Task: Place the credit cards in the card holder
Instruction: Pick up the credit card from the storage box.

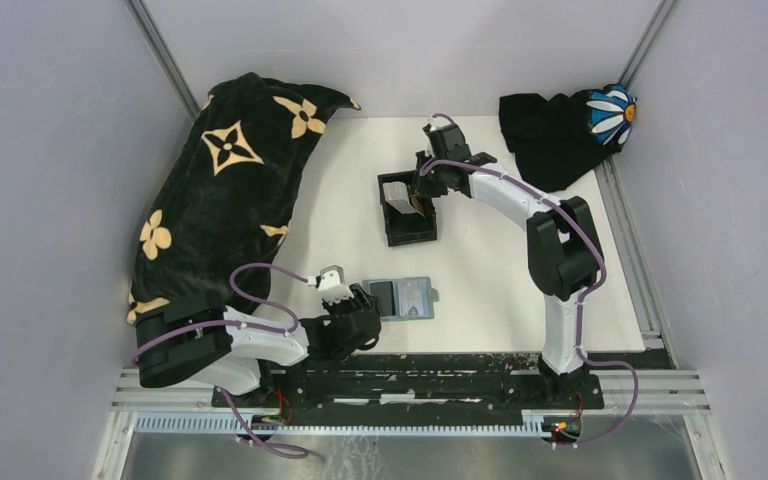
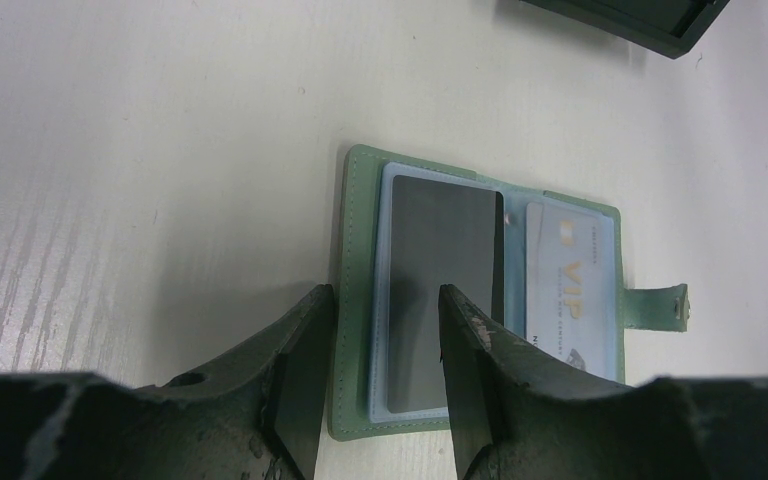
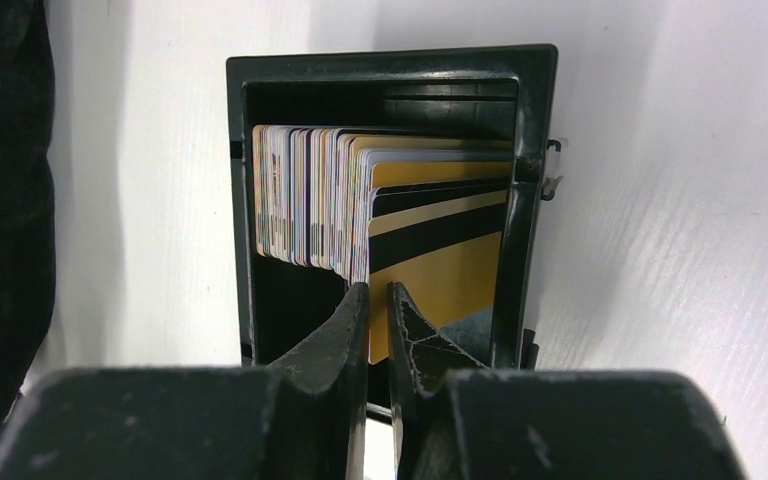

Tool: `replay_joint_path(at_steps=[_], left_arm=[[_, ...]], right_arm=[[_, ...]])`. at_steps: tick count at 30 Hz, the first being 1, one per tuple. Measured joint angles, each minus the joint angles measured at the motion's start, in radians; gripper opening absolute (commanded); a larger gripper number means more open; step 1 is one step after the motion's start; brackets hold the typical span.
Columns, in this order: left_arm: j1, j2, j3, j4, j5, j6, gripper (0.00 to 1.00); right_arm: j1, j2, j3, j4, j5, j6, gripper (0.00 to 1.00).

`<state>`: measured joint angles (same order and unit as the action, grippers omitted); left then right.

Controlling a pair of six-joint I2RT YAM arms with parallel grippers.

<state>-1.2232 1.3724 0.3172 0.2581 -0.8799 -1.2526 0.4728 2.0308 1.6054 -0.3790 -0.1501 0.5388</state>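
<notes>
Right gripper, jaws nearly closed, grip undeterminable, over card holder of upright credit cards; left gripper, six o'clock of it, jaws half-parted, empty, straddling wallet's left edge, presumably for steadying.

A robotics lab test cell: plain grey panels enclose the white table, aluminium rails run along its near edge.
</notes>
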Motion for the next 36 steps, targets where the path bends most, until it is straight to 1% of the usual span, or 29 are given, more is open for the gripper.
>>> replay_joint_path(at_steps=[3,8,11,17,26,31,36], left_arm=[[0.0,0.0,0.0,0.0,0.0,0.0,0.5],[0.0,0.0,0.0,0.0,0.0,0.0,0.5],[0.0,0.0,0.0,0.0,0.001,0.0,0.5],[0.0,-0.003,0.0,-0.002,0.002,0.0,0.51],[0.0,-0.06,0.001,-0.069,-0.002,0.006,0.56],[-0.001,-0.1,0.023,-0.12,-0.018,0.038,0.57],[-0.001,-0.164,0.049,-0.155,-0.043,0.089,0.59]], right_arm=[[0.0,-0.005,0.0,-0.001,0.0,0.0,0.14],[0.0,-0.007,0.0,-0.004,0.0,-0.001,0.07],[0.0,-0.008,0.0,-0.005,0.003,-0.003,0.06],[0.0,-0.027,0.0,-0.033,0.031,-0.019,0.01],[0.003,-0.064,0.0,-0.089,0.108,-0.074,0.01],[0.012,-0.099,-0.003,-0.109,0.137,-0.104,0.01],[0.029,-0.167,-0.025,-0.111,0.156,-0.126,0.01]])
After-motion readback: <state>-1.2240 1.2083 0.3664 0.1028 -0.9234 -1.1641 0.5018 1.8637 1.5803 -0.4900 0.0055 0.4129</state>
